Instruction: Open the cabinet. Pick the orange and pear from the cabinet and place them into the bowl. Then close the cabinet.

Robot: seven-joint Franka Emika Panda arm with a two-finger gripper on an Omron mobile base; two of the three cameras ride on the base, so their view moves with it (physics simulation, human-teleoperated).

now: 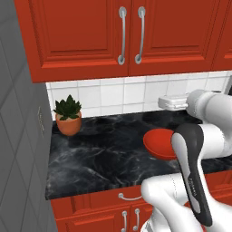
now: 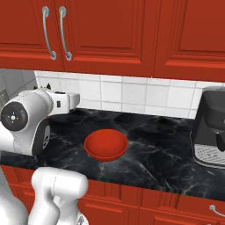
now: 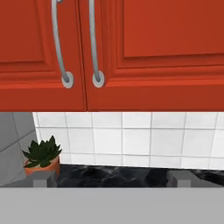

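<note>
The red cabinet [image 1: 81,36] hangs over the counter with both doors shut; its two curved silver handles [image 3: 59,43] meet at the centre seam. Behind those doors, the orange and pear are hidden. On the black marble counter sits the empty red bowl [image 1: 158,141], also seen in the right base view [image 2: 105,145]. My gripper [image 3: 111,178] is open and holds nothing. It hovers above the counter well out from the tiled wall, below the cabinet doors and facing them. The white hand [image 1: 171,102] is level, in front of and above the bowl.
A terracotta pot with a green plant [image 1: 68,117] stands at the counter's left end beside a grey side wall [image 1: 18,136]. At the right end is a dark coffee machine [image 2: 210,127]. Red base cabinets [image 1: 127,213] run below the counter edge.
</note>
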